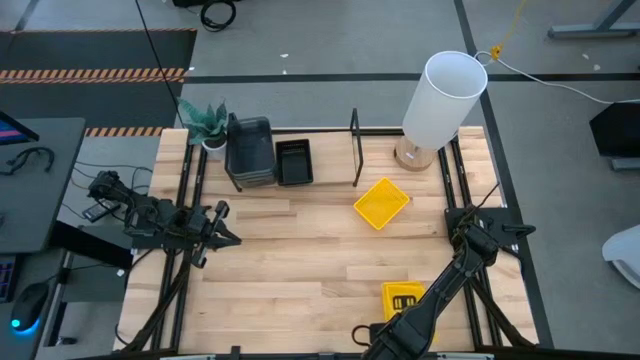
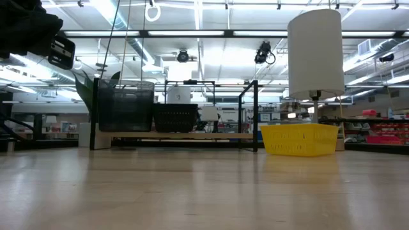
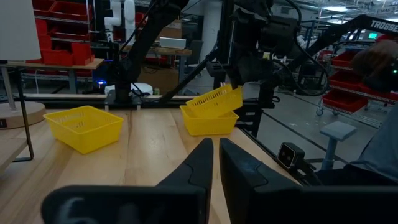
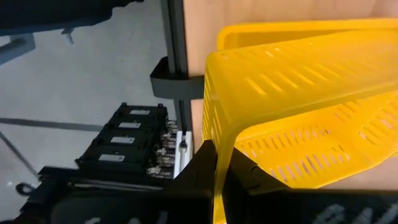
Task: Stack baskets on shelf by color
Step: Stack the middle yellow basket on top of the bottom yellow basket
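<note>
Three yellow baskets show. One stands alone on the table in front of the shelf. Two are at the near edge: a tilted one over a flat one, with my right gripper shut on the tilted one. The shelf at the far side carries a stack of grey baskets and a black basket beside it. My left gripper waits shut above the table's left side, touching nothing. My right gripper pinches a thin side wall of the tilted yellow basket near a corner, one finger inside and one outside. The basket is tipped up, its held side raised, over the second yellow basket that lies on the table beneath it.
A tall white cylinder on a round wooden base stands at the far right, next to the shelf's end loop. A small plant sits at the shelf's left end. Bare wood lies across the table's middle.
</note>
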You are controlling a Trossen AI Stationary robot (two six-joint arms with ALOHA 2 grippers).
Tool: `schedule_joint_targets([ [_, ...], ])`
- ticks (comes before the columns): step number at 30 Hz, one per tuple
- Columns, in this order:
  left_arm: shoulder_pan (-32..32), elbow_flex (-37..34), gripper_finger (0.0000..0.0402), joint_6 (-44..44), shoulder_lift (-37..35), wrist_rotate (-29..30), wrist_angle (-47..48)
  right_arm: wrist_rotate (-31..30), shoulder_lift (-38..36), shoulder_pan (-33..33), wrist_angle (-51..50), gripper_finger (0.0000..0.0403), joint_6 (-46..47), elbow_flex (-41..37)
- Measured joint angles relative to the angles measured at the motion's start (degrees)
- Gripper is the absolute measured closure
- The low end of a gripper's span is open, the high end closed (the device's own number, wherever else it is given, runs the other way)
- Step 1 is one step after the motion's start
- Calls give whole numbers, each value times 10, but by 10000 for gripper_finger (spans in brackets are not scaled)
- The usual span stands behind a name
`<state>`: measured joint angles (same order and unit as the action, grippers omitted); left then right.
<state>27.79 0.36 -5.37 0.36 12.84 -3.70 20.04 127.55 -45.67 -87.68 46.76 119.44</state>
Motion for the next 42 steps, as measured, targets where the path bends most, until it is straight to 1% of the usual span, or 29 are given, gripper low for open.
schedule_joint_targets([
  [4,0,0,375,0,0,0,0,-22,0,0,0,394,0,0],
  [8,0,0,378,0,0,0,0,-56,0,2,0,394,-4,0],
  [16,0,0,366,1,0,0,0,-67,0,9,-22,394,8,0],
  [21,0,0,372,1,0,0,0,-84,0,9,-24,394,7,-1],
  [25,0,0,378,1,0,0,0,-82,-1,12,-22,394,6,-29],
  [30,0,0,372,1,0,0,0,-44,0,16,-24,393,-7,-77],
  [33,0,0,367,0,0,0,0,-37,0,18,-24,392,-14,-86],
  [36,0,0,366,0,0,0,0,-44,0,19,-23,379,-15,-86],
  [42,0,0,376,1,0,0,0,-51,0,20,-17,336,-17,-86],
])
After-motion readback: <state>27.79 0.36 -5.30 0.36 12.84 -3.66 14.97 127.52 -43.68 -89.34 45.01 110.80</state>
